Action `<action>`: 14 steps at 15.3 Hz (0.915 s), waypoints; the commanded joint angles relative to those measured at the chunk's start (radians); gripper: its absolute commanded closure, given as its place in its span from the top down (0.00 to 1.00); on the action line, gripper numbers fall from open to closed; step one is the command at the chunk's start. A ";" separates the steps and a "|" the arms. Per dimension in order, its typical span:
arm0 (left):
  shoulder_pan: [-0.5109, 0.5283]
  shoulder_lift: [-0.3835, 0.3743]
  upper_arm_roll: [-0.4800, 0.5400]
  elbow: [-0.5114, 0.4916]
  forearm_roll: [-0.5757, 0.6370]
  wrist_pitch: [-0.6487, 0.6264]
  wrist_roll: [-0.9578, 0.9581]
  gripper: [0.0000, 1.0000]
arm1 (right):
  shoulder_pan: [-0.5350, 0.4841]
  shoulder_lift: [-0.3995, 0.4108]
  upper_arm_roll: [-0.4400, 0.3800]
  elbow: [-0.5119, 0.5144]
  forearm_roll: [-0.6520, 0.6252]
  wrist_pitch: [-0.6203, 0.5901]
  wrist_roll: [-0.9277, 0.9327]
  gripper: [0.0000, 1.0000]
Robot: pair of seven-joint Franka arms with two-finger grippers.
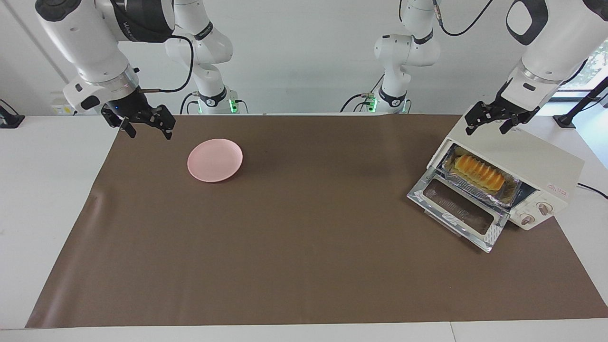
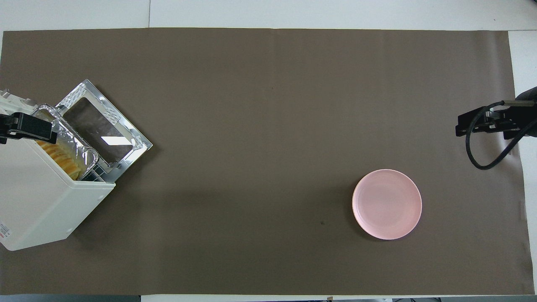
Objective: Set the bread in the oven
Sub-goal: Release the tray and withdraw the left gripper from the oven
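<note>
The golden ridged bread (image 1: 479, 172) lies in a crinkled foil tray (image 1: 468, 186) inside the cream-white oven (image 1: 532, 159), at the left arm's end of the table. The oven's glass door (image 1: 458, 209) hangs open and flat. In the overhead view the bread (image 2: 58, 156) shows just inside the oven (image 2: 37, 197), with the door (image 2: 102, 130) folded down in front of it. My left gripper (image 1: 489, 124) is open and empty, up over the oven's top; it also shows in the overhead view (image 2: 29, 128). My right gripper (image 1: 149, 130) is open and empty over the mat at the right arm's end (image 2: 482, 121).
A round pink plate (image 1: 214, 160) lies empty on the brown mat (image 1: 304, 247) toward the right arm's end; it also shows in the overhead view (image 2: 387, 204). The oven's two knobs (image 1: 536, 213) face away from the robots, beside the door.
</note>
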 commanded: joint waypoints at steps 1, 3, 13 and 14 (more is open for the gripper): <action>0.022 -0.013 -0.028 -0.007 0.010 0.013 0.022 1.00 | -0.013 -0.008 0.011 0.000 -0.011 -0.012 -0.018 1.00; 0.022 -0.013 -0.043 -0.017 0.004 0.085 0.024 1.00 | -0.013 -0.008 0.011 0.000 -0.011 -0.012 -0.018 1.00; 0.043 -0.031 -0.058 -0.043 0.006 0.083 0.027 1.00 | -0.013 -0.008 0.011 0.000 -0.011 -0.012 -0.018 1.00; 0.043 -0.031 -0.058 -0.045 0.006 0.084 0.027 1.00 | -0.013 -0.008 0.011 0.000 -0.011 -0.012 -0.018 1.00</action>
